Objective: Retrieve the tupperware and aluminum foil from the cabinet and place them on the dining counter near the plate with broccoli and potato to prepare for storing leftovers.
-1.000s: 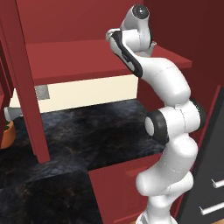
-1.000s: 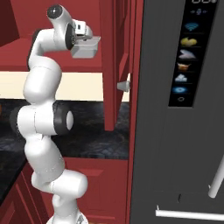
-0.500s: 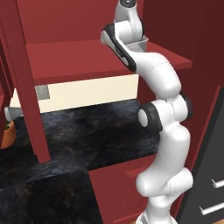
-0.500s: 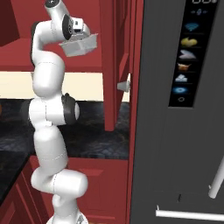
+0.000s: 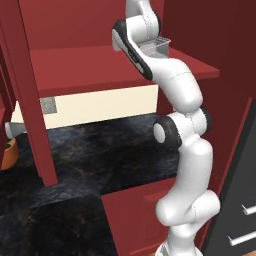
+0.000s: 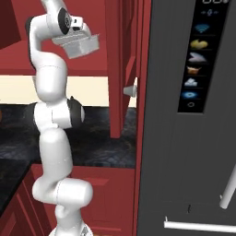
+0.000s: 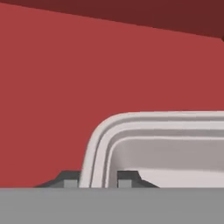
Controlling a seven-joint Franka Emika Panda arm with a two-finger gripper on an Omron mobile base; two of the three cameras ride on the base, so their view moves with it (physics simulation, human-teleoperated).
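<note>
The tupperware [image 6: 81,45], a clear grey container, hangs tilted at the hand just above the red shelf [image 5: 85,70] of the cabinet. It peeks out behind the arm as the tupperware [image 5: 159,45] in the left base view. In the hand view my gripper [image 7: 98,180] has one dark fingertip [image 7: 70,179] on each side of the rim of the tupperware [image 7: 166,144], shut on it. Behind it lies the cabinet's red inner surface [image 7: 52,87]. The aluminum foil, dining counter and plate are out of view.
A black marbled counter [image 5: 95,155] runs under the cabinet, with red drawers [image 5: 140,210] below. The cabinet's red side post [image 5: 32,100] stands at the left. A tall dark appliance [image 6: 184,120] with a lit icon strip stands on the right. An orange object [image 5: 7,156] sits at the far left.
The jaws have come together on the tupperware's rim. The arm's upper links have stretched upward while the container has stayed near the same spot over the shelf.
</note>
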